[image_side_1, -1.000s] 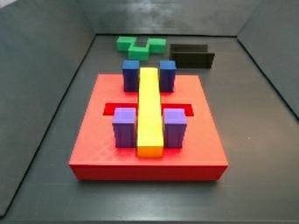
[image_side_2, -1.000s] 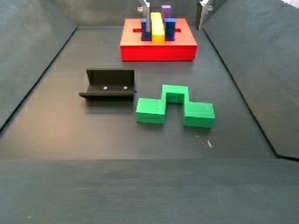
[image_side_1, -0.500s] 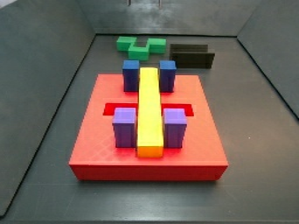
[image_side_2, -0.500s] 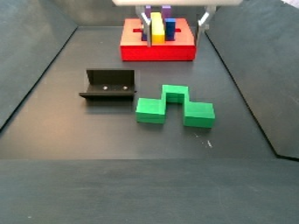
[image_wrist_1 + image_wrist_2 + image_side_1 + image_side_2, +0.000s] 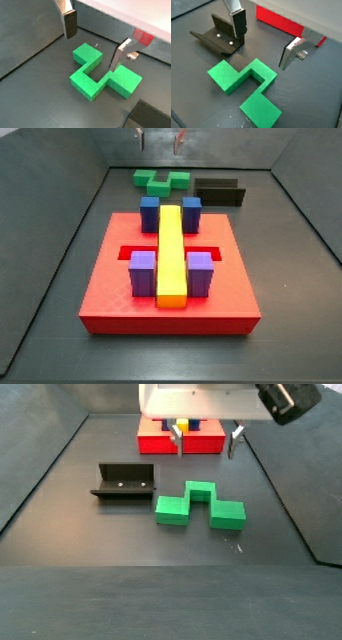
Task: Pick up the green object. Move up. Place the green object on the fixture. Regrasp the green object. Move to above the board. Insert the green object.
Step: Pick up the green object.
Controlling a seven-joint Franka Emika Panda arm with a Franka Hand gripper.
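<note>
Bright green object [image 5: 246,86], stepped blocks, beneath spread hand [image 5: 264,40]

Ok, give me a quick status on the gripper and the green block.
Gripper open, empty, above the green object. Green object flat on the floor beside the fixture, not yet grasped. Nothing in the way.

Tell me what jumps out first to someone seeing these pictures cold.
The green object lies flat on the dark floor beside the fixture, bright against it. The open gripper hangs above it, empty and not touching. Farther back sits the red board, with its yellow bar between blue and purple blocks.
</note>
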